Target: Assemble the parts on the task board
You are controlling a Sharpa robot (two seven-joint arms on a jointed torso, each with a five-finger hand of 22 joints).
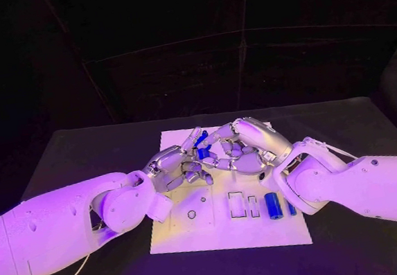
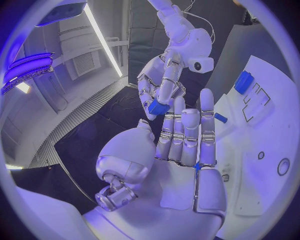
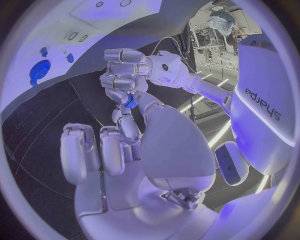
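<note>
Both hands meet in the air above the far half of the white task board point(image 1: 188, 233), and a small blue part point(image 1: 202, 148) sits between their fingertips. Your right hand point(image 1: 245, 146) pinches it: the left wrist view shows the blue piece point(image 2: 157, 107) clamped at the ends of the right hand's fingers point(image 2: 167, 90). Your left hand point(image 1: 175, 169) has its fingers extended and close together, tips against or just beside the part; from these pictures you cannot tell whether it grips the piece or only touches it.

This looks like a hand-to-hand transfer or a regrasp. Do not loosen the right pinch until the left fingers have closed firmly on the part, and keep both wrists steady, since a slip drops the piece onto the board or the black worktop point(image 1: 80, 155).

In the head view the part's long axis runs roughly upright, leaning slightly away from the robot. Which end leads is too small to read.

Another blue part point(image 1: 272, 206) lies on the board's near right, beside the rectangular slots point(image 1: 237, 204), its long axis running toward and away from you.
</note>
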